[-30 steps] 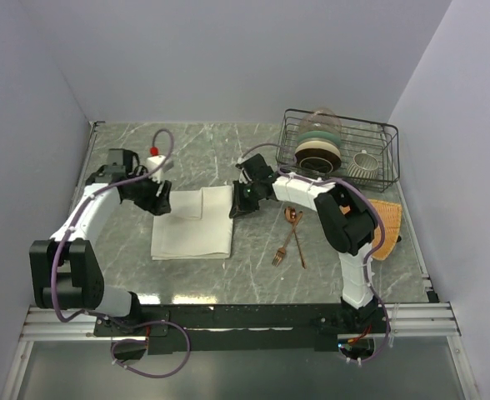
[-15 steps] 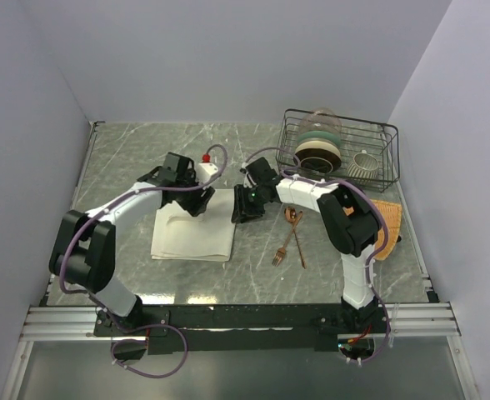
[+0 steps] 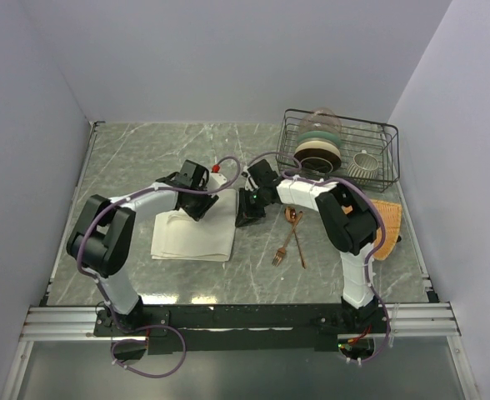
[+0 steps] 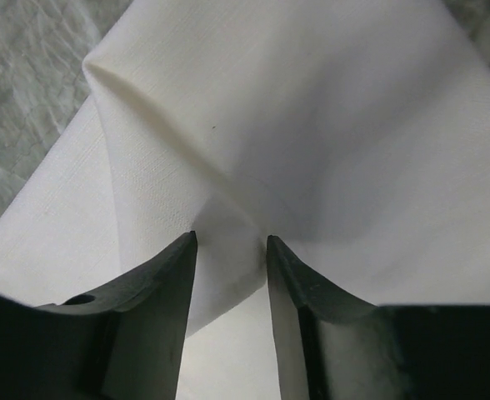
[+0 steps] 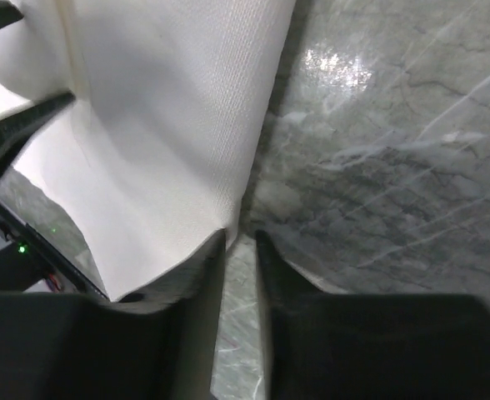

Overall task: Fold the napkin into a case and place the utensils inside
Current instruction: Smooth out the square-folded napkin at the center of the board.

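Watching the feeds, I see the left gripper (image 4: 228, 243) with its jaws about half way closed and a raised fold of the napkin (image 4: 312, 125) between them. The cloth climbs in a soft ridge up to the fingers, so I judge it is about to be pinched, not yet held. In the top view this arm reaches across the napkin to its far right part, I think to lay one layer over the other and make the case narrower.

The right gripper (image 5: 239, 237) stands at the right edge of the napkin. Its jaws leave only a narrow slit. Between them I see just the table (image 5: 378, 167), so it holds nothing. The cloth's edge touches the tip of one finger. I judge it waits there to steady or take that edge, so that the fold lands straight.

The napkin lies left of the table's centre, between the two arms, and its near part is flat. It is cream-white, matte, with a fine woven grain, and it bends without sharp creases. The table is grey marble with pale veins, glossy enough to reflect the lamp.

The fork (image 3: 283, 250) and the spoon (image 3: 293, 218) lie crossed on the bare marble, right of the napkin and apart from it. They are thin, copper-coloured and shiny, and not yet inside.
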Controlling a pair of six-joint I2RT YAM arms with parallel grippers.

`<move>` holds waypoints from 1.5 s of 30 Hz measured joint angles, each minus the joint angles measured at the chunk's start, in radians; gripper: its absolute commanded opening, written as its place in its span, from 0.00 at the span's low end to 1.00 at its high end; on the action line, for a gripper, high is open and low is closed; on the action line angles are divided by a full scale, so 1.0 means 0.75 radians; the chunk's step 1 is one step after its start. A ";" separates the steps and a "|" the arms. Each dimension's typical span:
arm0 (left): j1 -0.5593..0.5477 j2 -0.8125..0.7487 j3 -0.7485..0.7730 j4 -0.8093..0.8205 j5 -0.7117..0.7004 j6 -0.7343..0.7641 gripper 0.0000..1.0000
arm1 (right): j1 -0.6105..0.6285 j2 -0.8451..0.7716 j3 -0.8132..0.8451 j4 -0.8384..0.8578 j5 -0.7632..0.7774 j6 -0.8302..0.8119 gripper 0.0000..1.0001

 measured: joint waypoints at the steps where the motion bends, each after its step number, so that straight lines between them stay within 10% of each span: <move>1: 0.000 0.006 0.003 -0.007 -0.016 0.000 0.38 | 0.000 0.006 0.001 0.000 -0.006 0.000 0.02; 13: 0.284 0.070 0.310 -0.150 -0.024 -0.022 0.54 | 0.000 0.020 0.003 -0.001 -0.021 -0.001 0.00; 22: 0.603 0.076 0.352 -0.262 0.363 -0.188 0.52 | 0.000 0.021 0.012 -0.007 -0.032 -0.010 0.27; 30: 0.604 -0.048 0.116 -0.322 0.634 -0.403 0.47 | 0.000 0.021 0.035 -0.033 -0.047 -0.025 0.41; 45: 0.673 -0.037 0.050 -0.348 0.575 -0.483 0.42 | 0.000 0.019 0.036 -0.039 -0.051 -0.035 0.41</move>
